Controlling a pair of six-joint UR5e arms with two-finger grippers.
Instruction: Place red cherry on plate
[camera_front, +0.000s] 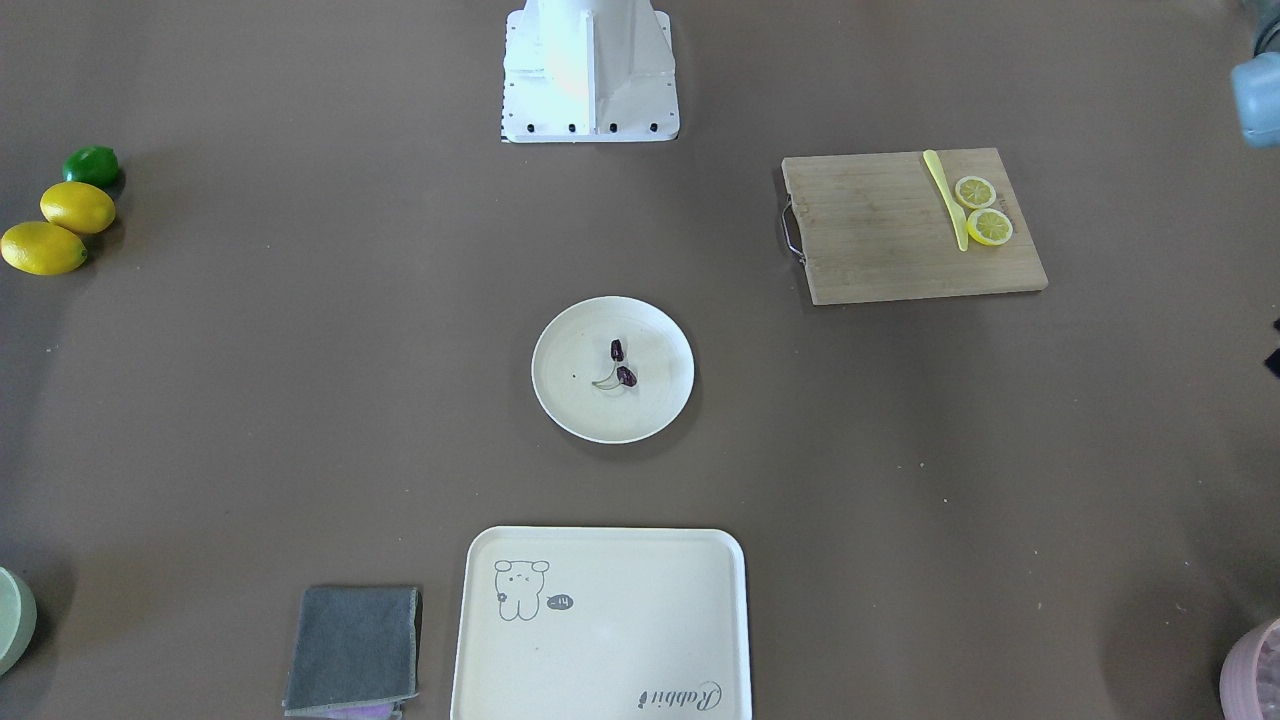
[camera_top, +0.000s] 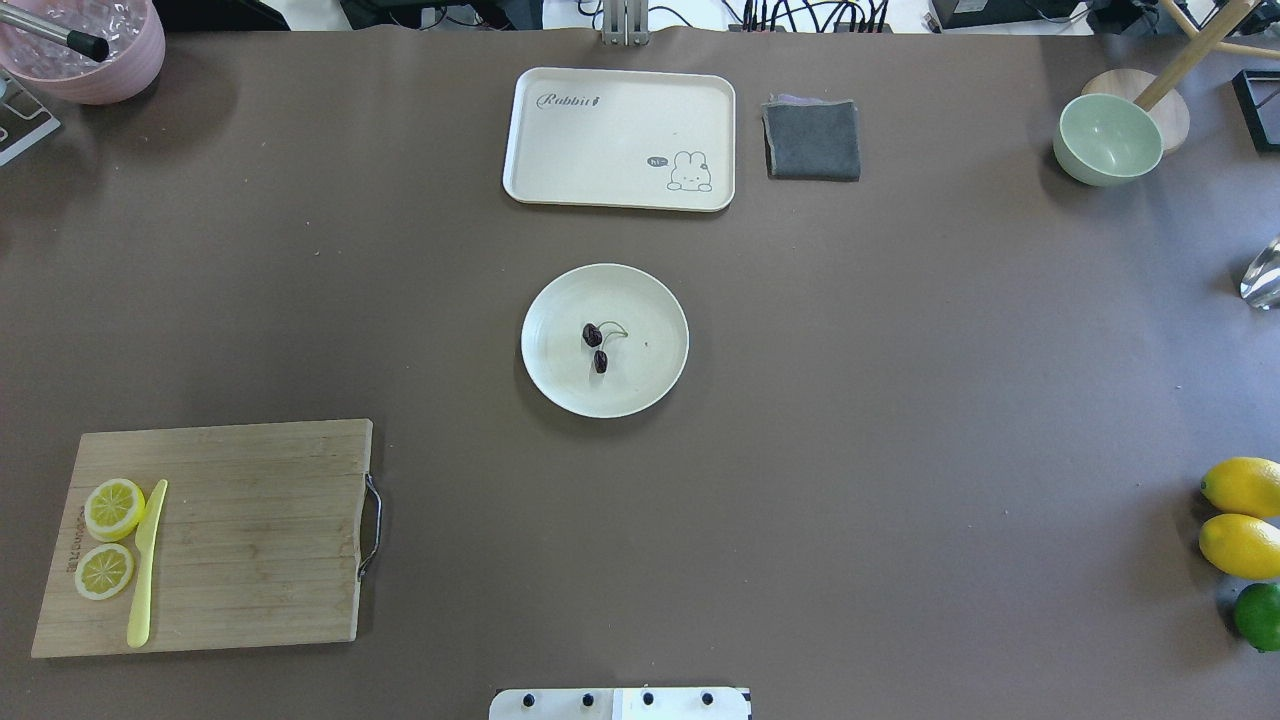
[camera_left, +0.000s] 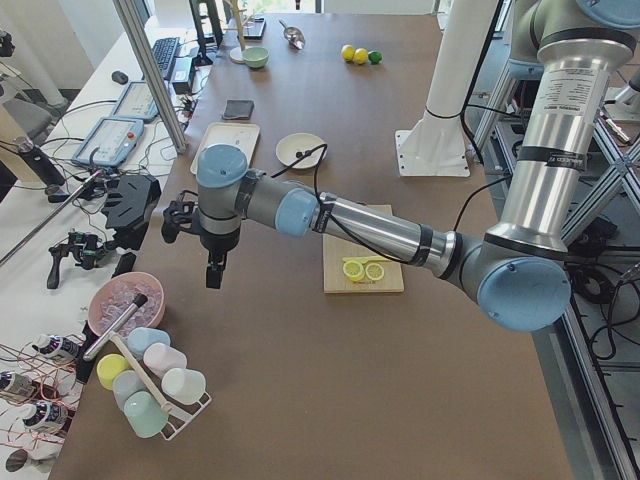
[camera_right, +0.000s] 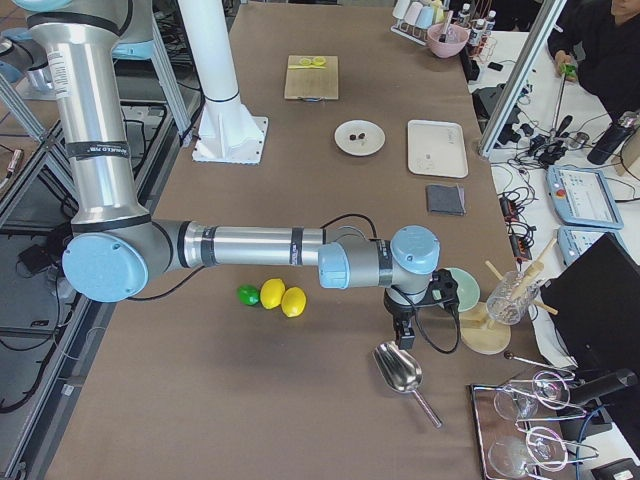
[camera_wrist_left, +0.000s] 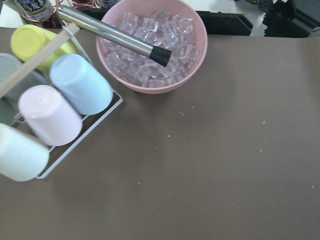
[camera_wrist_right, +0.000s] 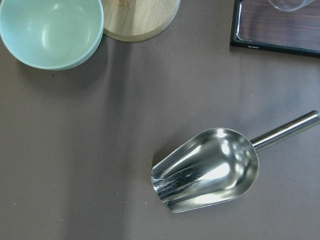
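Observation:
The red cherry (camera_front: 620, 365), two dark maroon fruits on a thin green stem, lies inside the round cream plate (camera_front: 570, 335) at the table's middle; the overhead view shows the cherry (camera_top: 597, 346) slightly left of the plate's (camera_top: 650, 375) centre. Both arms are far from the plate. My left gripper (camera_left: 213, 272) hangs over the table's left end beside the pink ice bowl (camera_wrist_left: 152, 47). My right gripper (camera_right: 403, 335) hangs over the right end above a metal scoop (camera_wrist_right: 207, 170). The left gripper is open. The right gripper shows only in a side view, so I cannot tell whether it is open or shut.
A cream tray (camera_top: 618, 138) and a folded grey cloth (camera_top: 812, 140) lie beyond the plate. A wooden board (camera_top: 215, 535) carries lemon slices and a yellow knife. Two lemons and a lime (camera_top: 1255, 610), a green bowl (camera_top: 1107, 138) and a cup rack (camera_wrist_left: 47, 112) sit at the table's ends.

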